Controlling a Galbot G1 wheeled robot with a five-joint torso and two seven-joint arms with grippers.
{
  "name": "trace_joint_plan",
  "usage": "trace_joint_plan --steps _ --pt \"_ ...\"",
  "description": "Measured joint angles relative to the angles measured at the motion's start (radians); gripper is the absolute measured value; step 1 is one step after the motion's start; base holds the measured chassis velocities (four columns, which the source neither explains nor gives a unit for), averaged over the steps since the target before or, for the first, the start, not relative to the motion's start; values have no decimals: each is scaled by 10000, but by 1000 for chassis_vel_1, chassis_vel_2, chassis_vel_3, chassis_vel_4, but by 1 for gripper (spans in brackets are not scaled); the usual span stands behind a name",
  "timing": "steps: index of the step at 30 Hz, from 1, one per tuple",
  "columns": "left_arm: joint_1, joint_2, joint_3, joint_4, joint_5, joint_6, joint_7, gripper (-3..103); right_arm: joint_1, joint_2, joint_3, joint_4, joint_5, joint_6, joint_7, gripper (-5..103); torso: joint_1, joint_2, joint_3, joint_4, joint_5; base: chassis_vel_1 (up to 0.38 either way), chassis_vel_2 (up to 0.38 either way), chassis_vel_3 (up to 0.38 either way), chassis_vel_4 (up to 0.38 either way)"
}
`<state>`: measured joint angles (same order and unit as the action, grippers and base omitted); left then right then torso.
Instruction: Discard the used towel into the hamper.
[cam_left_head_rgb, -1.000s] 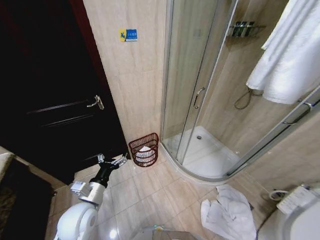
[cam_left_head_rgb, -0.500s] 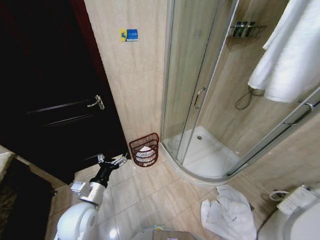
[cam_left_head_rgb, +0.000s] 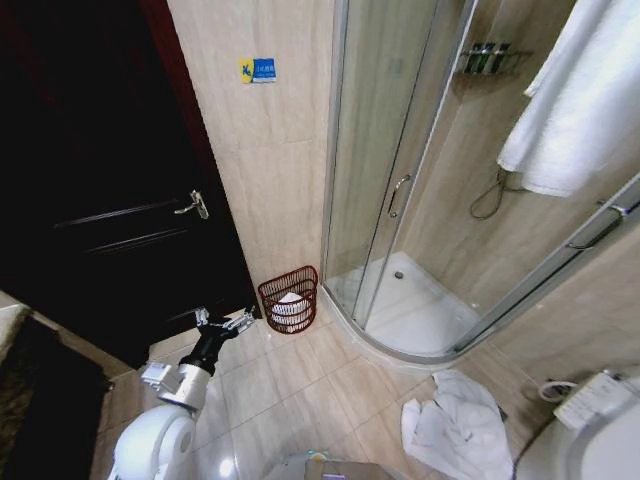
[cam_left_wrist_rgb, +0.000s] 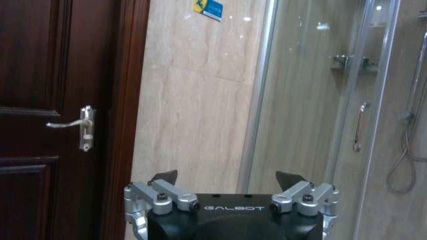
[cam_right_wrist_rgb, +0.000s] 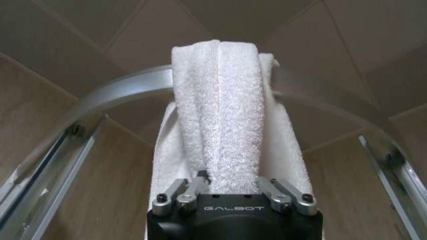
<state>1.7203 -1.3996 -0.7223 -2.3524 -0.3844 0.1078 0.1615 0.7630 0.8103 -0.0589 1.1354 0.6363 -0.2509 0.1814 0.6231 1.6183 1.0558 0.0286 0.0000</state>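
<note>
Right end effector (cam_right_wrist_rgb: 230, 192) grips the towel (cam_right_wrist_rgb: 217, 115) over the shower rail; left end effector (cam_left_head_rgb: 228, 322), wide, hovers beside the hamper (cam_left_head_rgb: 289, 298). The right end effector has moved and closed.

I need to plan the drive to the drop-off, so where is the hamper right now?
In the head view the hamper stands on the floor tiles against the beige wall, between the dark door and the shower enclosure, just beyond the left end effector.

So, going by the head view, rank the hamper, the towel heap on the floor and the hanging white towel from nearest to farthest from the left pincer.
1. The hamper, just ahead of the left pincer, against the wall.
2. The towel heap, across the floor to the robot's right.
3. The hanging towel, high on the shower rail, far right.
</note>
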Motion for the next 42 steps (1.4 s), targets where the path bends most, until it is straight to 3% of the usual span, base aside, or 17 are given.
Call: trace_joint_plan --steps 4,16,24,34,38,42 --pt "-1 0 0 0 0 0 0 99 167 -55 -116 -66 93 -50 -124 13 0 0 0 0 0 0 0 0 0" --pt "-1 0 0 0 0 0 0 99 280 -342 -206 246 479 -142 -257 12 0 0 0 -1 -2 0 0 0 0" --pt "0 0 0 0 0 0 0 99 -438 -1150 119 1656 1817 -220 -332 12 0 0 -1 0 -3 0 0 0 0" --pt "0 0 1 0 0 0 0 99 -2418 -2844 1476 3920 3174 -392 -556 12 0 1 -1 0 -4 0 0 0 0" --pt "1 0 0 0 0 0 0 99 -4522 -3935 3156 5208 3790 -408 -645 12 0 1 0 2 1 0 0 0 0" --pt "0 0 0 0 0 0 -1 99 -5697 -4417 4201 5780 4137 -389 -651 12 2 1 -1 0 0 0 0 0 0"
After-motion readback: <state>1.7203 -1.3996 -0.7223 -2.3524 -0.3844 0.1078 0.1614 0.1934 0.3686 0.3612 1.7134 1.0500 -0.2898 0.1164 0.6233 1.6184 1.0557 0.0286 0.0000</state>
